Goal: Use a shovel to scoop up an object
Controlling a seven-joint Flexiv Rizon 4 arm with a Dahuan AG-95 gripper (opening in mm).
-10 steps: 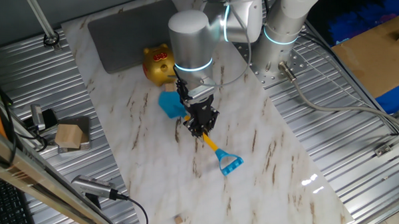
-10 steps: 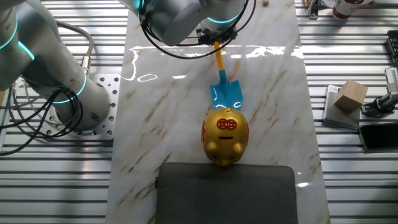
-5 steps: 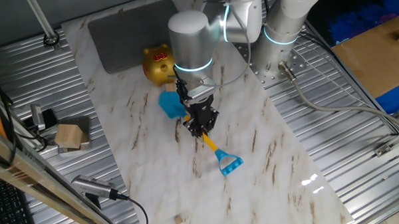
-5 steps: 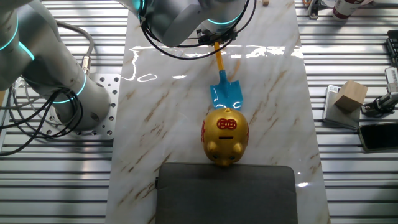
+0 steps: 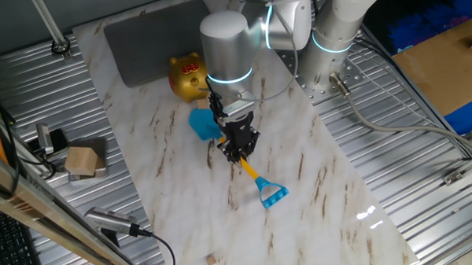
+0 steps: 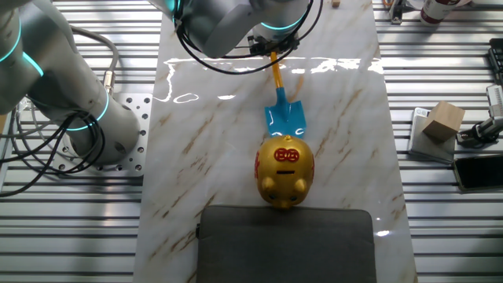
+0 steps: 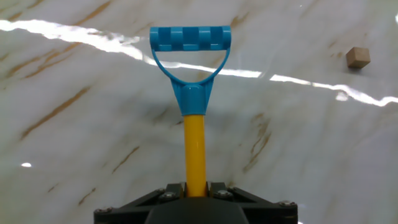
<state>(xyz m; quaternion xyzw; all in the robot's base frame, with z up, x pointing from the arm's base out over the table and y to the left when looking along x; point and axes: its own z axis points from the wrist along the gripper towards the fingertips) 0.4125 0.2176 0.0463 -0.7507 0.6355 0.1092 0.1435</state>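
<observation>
Hand point(image 5: 237, 152) clamped on shovel point(image 5: 250, 171) shaft; blade near gold pig point(image 6: 284, 171) with unreadable red marks. Cube point(image 7: 358, 57) far right on counter point(image 5: 321, 175).

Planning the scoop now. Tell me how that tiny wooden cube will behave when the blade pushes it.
The cube looks very light, so it will probably slide on the glossy marble table rather than climb the blade. Its flat faces make rolling unlikely.

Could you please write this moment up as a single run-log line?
hand: shut on shovel at yellow shaft | blade beside gold pig bank | cube: on marble table, not scooped
</observation>
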